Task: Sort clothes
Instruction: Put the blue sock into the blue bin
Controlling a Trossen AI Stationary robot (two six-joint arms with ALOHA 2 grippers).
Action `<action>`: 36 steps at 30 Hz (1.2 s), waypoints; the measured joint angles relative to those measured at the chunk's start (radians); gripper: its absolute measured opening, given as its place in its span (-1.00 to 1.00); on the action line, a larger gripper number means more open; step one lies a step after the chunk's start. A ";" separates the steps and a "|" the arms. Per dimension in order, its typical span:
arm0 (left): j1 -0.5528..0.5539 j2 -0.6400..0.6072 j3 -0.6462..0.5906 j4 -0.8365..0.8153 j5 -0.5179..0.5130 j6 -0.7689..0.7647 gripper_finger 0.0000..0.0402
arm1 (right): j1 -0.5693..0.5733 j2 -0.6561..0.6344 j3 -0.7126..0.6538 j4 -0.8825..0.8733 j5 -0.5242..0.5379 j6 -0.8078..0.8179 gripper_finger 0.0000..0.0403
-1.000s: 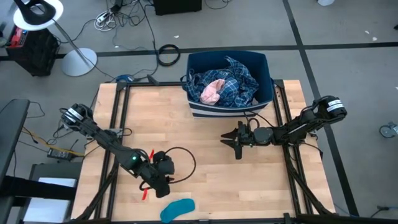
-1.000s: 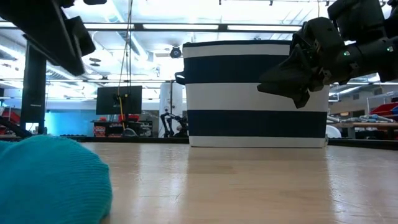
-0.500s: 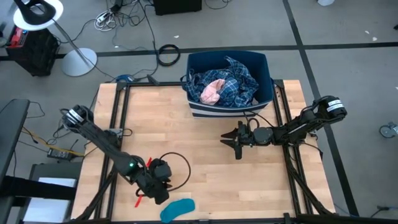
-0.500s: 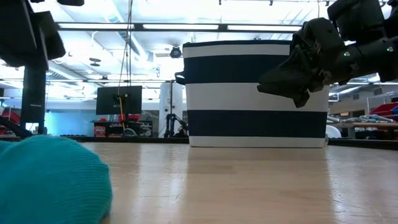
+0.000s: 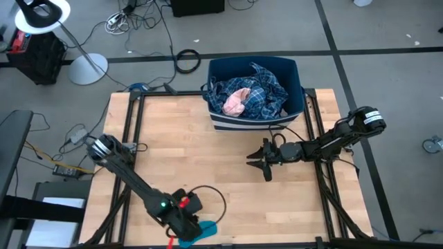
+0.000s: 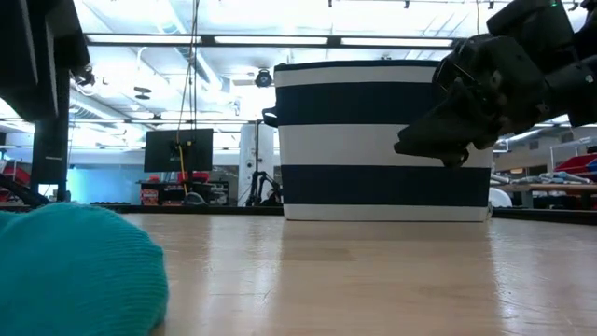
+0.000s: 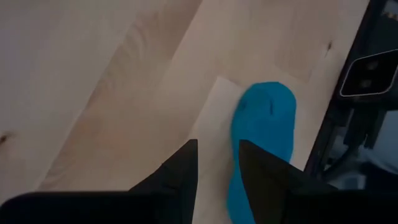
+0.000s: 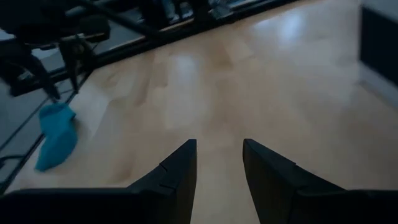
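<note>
A teal sock (image 5: 205, 228) lies flat at the table's near edge; it also shows in the low view (image 6: 75, 271) and the left wrist view (image 7: 261, 134). My left gripper (image 5: 188, 225) is open just above the sock's left end, its fingers (image 7: 217, 162) pointing down, the sock just ahead of them. My right gripper (image 5: 254, 163) is open and empty above the table's right middle (image 8: 219, 158). A blue plaid shirt (image 5: 259, 90) and a pink piece (image 5: 235, 102) lie in the blue-and-white striped bin (image 5: 299, 88).
The striped bin (image 6: 382, 140) stands at the table's far edge. Black frame rails (image 5: 128, 131) run along the table's left and right sides. Bare wood (image 5: 194, 145) lies between the two arms. A lamp stand and cables lie on the floor beyond the table.
My left gripper has gone toward the table's near edge and now stands over the teal sock. The sock has stayed where it was. My right gripper has tipped a little in place.
</note>
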 joint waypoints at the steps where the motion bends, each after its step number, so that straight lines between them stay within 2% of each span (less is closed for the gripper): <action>1: 0.000 0.025 0.031 -0.021 0.003 -0.005 -0.40 | 0.000 0.000 0.000 -0.006 -0.019 0.004 -0.34; 7: 0.001 0.141 0.157 -0.049 0.035 -0.038 -0.40 | 0.006 0.000 0.000 -0.014 -0.154 0.035 -0.34; 12: -0.003 0.201 0.181 -0.050 0.071 -0.101 -0.40 | 0.024 0.000 0.000 -0.030 -0.230 0.066 -0.34; 16: -0.010 0.240 0.182 -0.049 0.097 -0.142 -0.40 | 0.052 0.000 0.000 -0.037 -0.234 0.065 -0.34; 19: -0.011 0.268 0.182 -0.050 0.127 -0.159 -0.40 | 0.066 0.000 -0.004 -0.045 -0.196 0.054 -0.34; 25: -0.001 0.294 0.187 -0.052 0.131 -0.181 -0.40 | 0.085 0.000 -0.018 -0.044 -0.180 0.073 -0.34; 27: 0.015 0.294 0.187 -0.056 0.143 -0.200 -0.49 | 0.098 0.000 -0.022 -0.045 -0.179 0.084 -0.34; 31: 0.037 0.278 0.183 -0.065 0.134 -0.183 -0.91 | 0.125 0.000 -0.023 -0.049 -0.179 0.089 -0.34; 36: 0.076 0.232 0.178 -0.123 0.030 -0.160 -0.98 | 0.159 0.000 -0.023 -0.050 -0.151 0.096 -0.34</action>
